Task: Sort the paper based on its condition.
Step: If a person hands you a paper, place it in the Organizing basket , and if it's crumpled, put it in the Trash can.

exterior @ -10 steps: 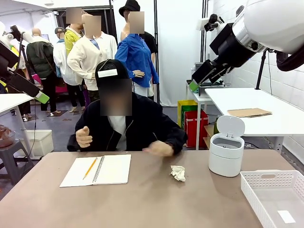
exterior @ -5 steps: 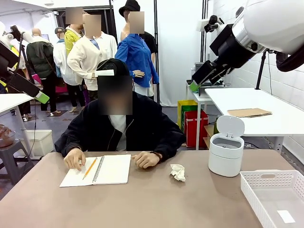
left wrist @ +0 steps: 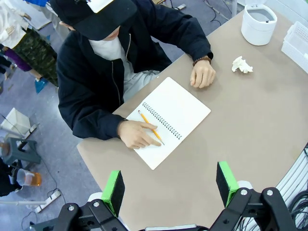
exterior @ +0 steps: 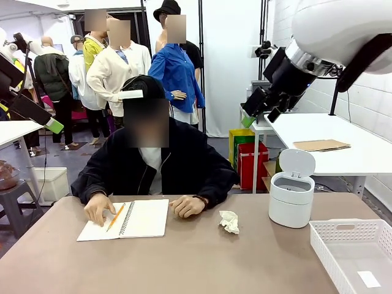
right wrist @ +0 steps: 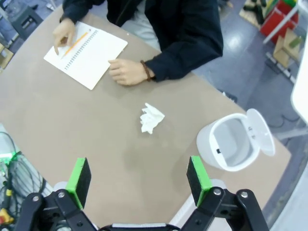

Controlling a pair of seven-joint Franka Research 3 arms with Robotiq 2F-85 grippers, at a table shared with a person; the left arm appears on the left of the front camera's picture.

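Currently bin (exterior: 291, 202) lid up, crumpled paper (exterior: 229, 222) near; basket (exterior: 349, 224) holds white slip (exterior: 369, 279).

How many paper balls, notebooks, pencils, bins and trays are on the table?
Paper ball: 1
Notebook: 1
Pencil: 1
Bin: 1
Tray: 1
Total: 5
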